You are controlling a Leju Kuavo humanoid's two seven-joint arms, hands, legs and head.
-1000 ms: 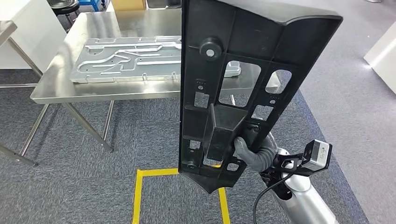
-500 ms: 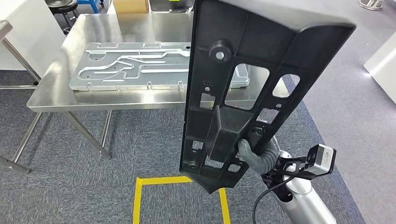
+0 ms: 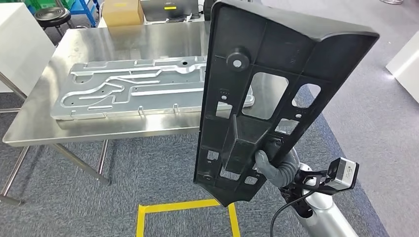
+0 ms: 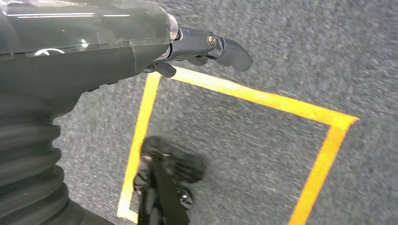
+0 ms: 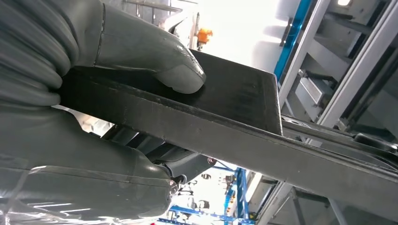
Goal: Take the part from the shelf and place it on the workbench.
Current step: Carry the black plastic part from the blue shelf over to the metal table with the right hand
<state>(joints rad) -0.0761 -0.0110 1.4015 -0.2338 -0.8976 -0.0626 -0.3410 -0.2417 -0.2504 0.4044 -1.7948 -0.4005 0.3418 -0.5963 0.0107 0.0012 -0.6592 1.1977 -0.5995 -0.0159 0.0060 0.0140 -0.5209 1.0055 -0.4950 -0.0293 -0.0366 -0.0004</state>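
A large black plastic part [image 3: 267,59] with ribs and cut-outs stands upright in front of me. My right hand [image 3: 272,165] grips it near its lower end, and the thumb [image 5: 155,56] presses on the part's [image 5: 225,126] flat edge. The steel workbench [image 3: 99,44] stands ahead and to the left, beyond the part. A machined aluminium plate [image 3: 133,89] lies on it. My left hand [image 4: 202,47] hangs over the carpet with nothing in it, its fingers loosely apart.
A yellow tape square [image 3: 178,206] marks the grey carpet at my feet. Behind the workbench are a cardboard box [image 3: 121,11] and a black stool [image 3: 51,14]. A white cabinet [image 3: 20,44] stands at the left, and a white unit [image 3: 405,54] at the right.
The whole picture has shifted: the workbench now appears nearer and further left, and more of its far side shows. The black part stays in my right hand, upright as before.
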